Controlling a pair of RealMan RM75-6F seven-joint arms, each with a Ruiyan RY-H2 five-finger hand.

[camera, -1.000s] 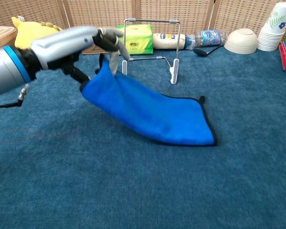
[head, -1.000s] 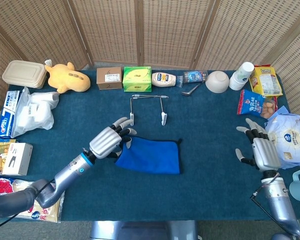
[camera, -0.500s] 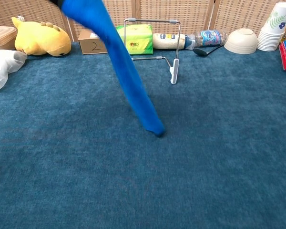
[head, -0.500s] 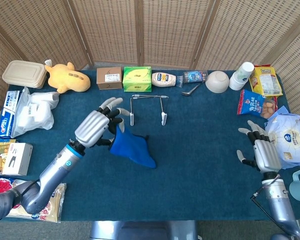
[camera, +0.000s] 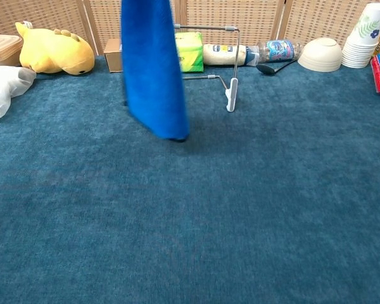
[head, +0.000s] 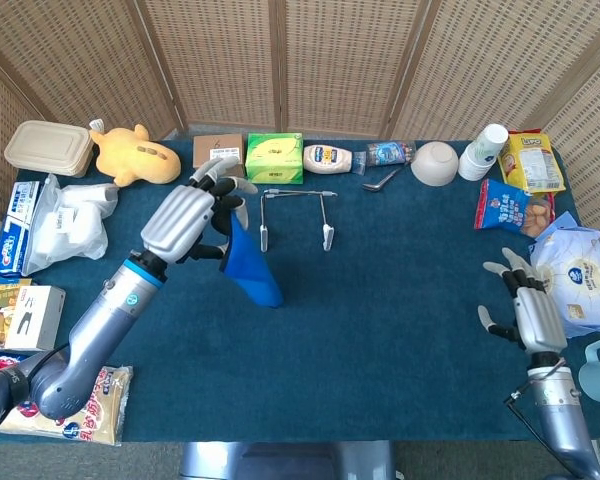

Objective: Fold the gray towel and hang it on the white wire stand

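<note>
Blue towel [head: 250,267] hangs clear of the table [head: 400,330], pinched by the raised left robot hand [head: 185,222] just left of the stand [head: 298,215]. Right robot hand [head: 528,310], fingers spread, holding nothing, hovers far right of the stand.

no legible text, labels too small or blurred

1. Left hand [head: 185,222]: silver ribbed back plates, black palm, pale grey fingers [head: 216,166].
2. Left forearm: smooth grey-silver tube, blue ring and black band at wrist.
3. Right hand [head: 526,312]: same silver plates, grey fingers, dark joints.
4. Right forearm: silver, thin black cable alongside.
</note>
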